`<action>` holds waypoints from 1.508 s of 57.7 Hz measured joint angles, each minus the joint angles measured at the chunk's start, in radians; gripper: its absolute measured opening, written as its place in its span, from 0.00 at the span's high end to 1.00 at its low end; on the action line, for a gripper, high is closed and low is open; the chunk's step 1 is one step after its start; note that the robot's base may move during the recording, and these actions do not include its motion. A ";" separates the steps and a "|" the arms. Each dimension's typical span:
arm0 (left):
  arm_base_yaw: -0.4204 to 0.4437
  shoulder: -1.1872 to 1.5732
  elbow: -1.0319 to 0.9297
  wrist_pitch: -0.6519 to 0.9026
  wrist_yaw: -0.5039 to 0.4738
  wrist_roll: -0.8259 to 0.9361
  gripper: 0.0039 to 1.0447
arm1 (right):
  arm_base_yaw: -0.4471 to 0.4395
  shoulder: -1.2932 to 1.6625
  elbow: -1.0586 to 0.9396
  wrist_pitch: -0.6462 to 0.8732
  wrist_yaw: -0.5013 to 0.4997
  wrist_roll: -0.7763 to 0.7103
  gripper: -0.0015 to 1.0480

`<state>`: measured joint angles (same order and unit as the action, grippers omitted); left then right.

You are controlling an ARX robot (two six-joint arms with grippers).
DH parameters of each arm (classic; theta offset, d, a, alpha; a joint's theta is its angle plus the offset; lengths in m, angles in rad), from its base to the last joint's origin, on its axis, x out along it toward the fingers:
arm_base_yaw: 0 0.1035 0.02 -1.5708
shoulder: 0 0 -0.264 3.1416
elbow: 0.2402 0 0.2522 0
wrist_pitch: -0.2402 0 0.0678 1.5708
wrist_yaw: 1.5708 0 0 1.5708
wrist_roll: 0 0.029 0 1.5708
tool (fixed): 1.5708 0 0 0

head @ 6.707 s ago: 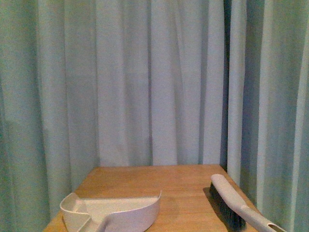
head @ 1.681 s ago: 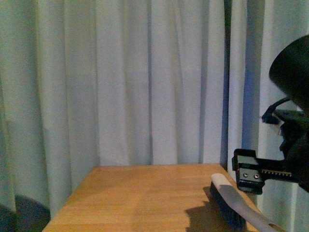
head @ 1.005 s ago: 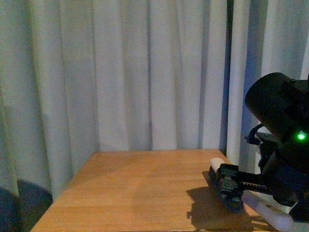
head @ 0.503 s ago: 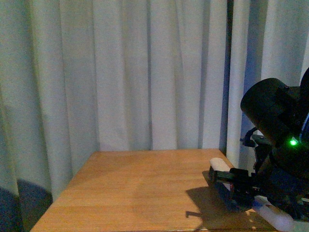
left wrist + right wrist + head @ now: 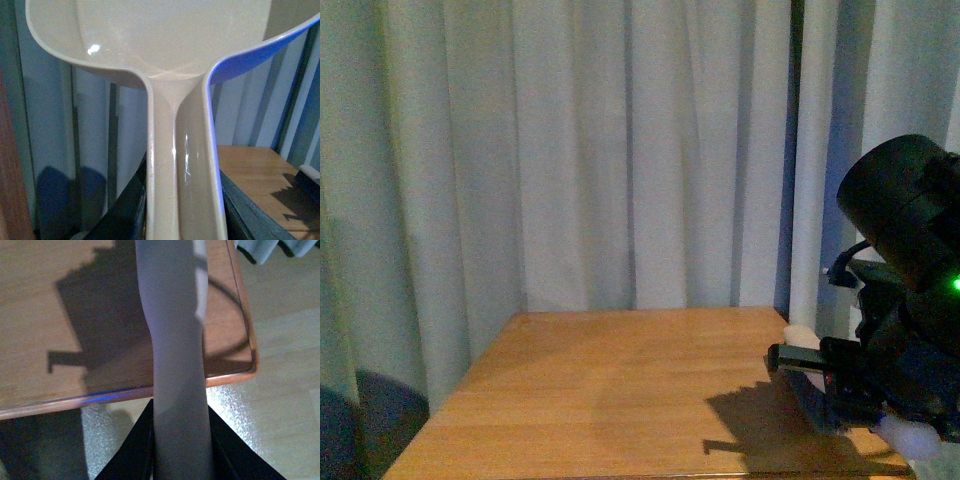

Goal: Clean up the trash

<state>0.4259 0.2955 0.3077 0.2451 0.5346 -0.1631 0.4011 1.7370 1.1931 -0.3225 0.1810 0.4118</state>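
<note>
No trash shows in any view. In the left wrist view a cream dustpan (image 5: pixel 170 35) is held up in front of the curtain, its long handle (image 5: pixel 182 190) running back between the jaws of my left gripper (image 5: pixel 182 215), which is shut on it. At the table's right edge my right gripper (image 5: pixel 840 385) is shut on the brush (image 5: pixel 800 335), whose pale tip and dark bristles stick out to the left. From the right wrist, the grey brush handle (image 5: pixel 175 340) runs out from between the black fingers (image 5: pixel 135 450) over the table's corner.
The wooden table (image 5: pixel 620 390) stands against pale curtains (image 5: pixel 620 150) that hang behind it and on both sides. Its front edge and corner (image 5: pixel 240 375) show in the right wrist view, with light floor (image 5: pixel 280 365) beyond. The right arm's shadow (image 5: pixel 750 420) lies on the tabletop.
The dustpan that lay on the table's front left is gone from the front view. The right arm came in, closed on the brush and has shifted it slightly right.
</note>
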 joint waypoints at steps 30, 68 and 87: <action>0.000 0.000 0.000 0.000 0.000 0.000 0.74 | 0.136 -0.632 -0.418 0.531 0.454 -0.457 0.80; 0.000 0.000 0.000 0.000 0.001 0.000 0.74 | 0.233 -1.139 -0.647 0.422 0.622 -0.512 0.80; 0.000 0.001 0.000 0.000 0.013 0.000 0.74 | 0.243 -1.148 -0.647 0.426 0.624 -0.514 0.80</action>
<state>0.4255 0.2966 0.3077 0.2451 0.5476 -0.1631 0.6437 0.5888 0.5465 0.1032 0.8051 -0.1020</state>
